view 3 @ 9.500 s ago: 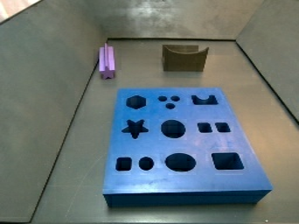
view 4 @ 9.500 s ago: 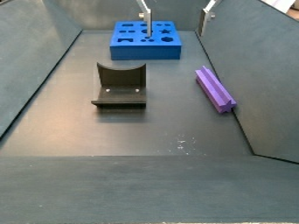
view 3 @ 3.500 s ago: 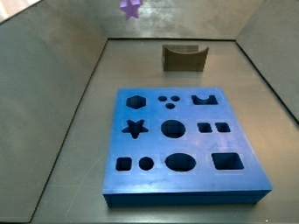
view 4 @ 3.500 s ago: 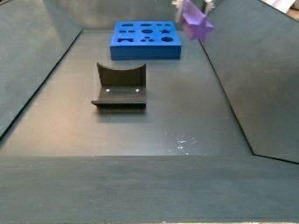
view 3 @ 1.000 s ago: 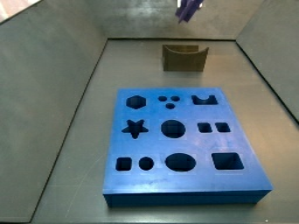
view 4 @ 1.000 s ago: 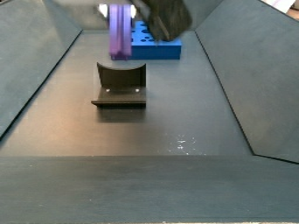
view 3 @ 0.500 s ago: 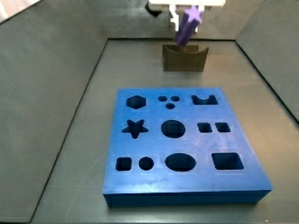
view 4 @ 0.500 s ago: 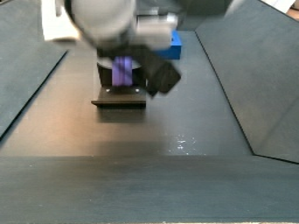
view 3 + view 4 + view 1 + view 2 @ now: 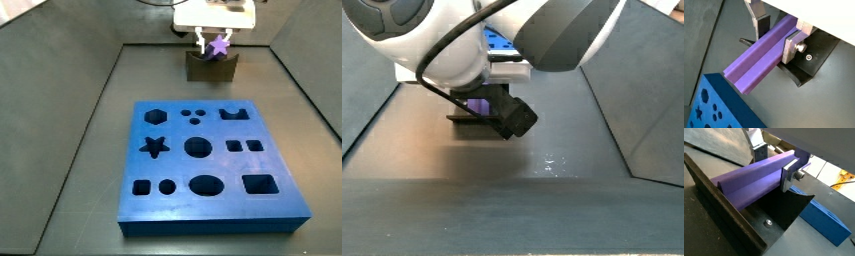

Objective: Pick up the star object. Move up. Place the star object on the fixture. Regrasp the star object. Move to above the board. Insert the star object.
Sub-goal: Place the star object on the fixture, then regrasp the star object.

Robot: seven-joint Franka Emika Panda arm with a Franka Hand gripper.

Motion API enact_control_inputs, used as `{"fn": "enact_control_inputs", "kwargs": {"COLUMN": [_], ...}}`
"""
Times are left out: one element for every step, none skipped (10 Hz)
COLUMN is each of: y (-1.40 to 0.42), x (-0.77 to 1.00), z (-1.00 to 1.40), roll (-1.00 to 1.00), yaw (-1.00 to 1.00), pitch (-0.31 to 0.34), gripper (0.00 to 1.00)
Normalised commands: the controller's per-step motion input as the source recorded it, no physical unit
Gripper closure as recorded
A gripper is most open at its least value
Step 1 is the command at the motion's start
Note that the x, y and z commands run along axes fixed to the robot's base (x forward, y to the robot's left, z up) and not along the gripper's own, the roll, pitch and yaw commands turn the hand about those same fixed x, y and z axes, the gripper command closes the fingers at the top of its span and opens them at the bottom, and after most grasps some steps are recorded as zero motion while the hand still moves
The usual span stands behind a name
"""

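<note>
The star object is a long light-purple ridged bar; it also shows in a wrist view. My gripper is shut on it, a silver finger plate on each flank. In a wrist view the bar lies low in the notch of the dark fixture. In a side view its star end sits at the top of the olive-brown fixture, under the white gripper body. In a side view the arm hides most of it; a purple bit shows over the fixture.
The blue board with dark shaped cutouts lies in front of the fixture; its corner shows in both wrist views. Grey walls slope up on both sides of the floor. The arm fills the upper part of a side view.
The gripper has come down with the star object, from above the fixture into its notch. The bar now points end-on at a side camera.
</note>
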Motion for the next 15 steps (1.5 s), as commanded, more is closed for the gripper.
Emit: {"fn": "enact_control_inputs", "kwargs": {"y": [0.07,0.07,0.07,0.0,0.0,0.0,0.0,0.0,0.0,0.0,0.01,0.01,0.01,-1.0,-1.0], "x": [0.07,0.07,0.07,0.0,0.0,-0.01,-0.02,-0.04,-0.04,-0.04,-0.04,-0.03,-0.03,0.0,0.0], "z": [-0.37,-0.37,-0.37,0.0,1.0,1.0,1.0,1.0,1.0,0.89,0.77,0.53,0.34,0.93,0.82], "roll": [-0.12,-0.12,-0.12,0.0,0.05,0.06,0.06,0.07,0.06,0.05,0.05,0.04,0.04,1.0,1.0], "yaw": [-0.08,-0.06,-0.05,0.0,0.01,0.03,0.04,0.05,0.06,0.06,0.05,0.03,0.01,0.03,0.03], "pitch": [-0.077,-0.077,-0.076,0.0,-0.063,-0.057,-0.045,-0.023,0.004,0.043,0.061,0.087,0.101,0.069,0.066], "gripper": [1.0,1.0,1.0,0.0,0.0,0.0,0.0,0.0,0.0,0.0,0.0,0.0,0.0,0.0,0.0]}}
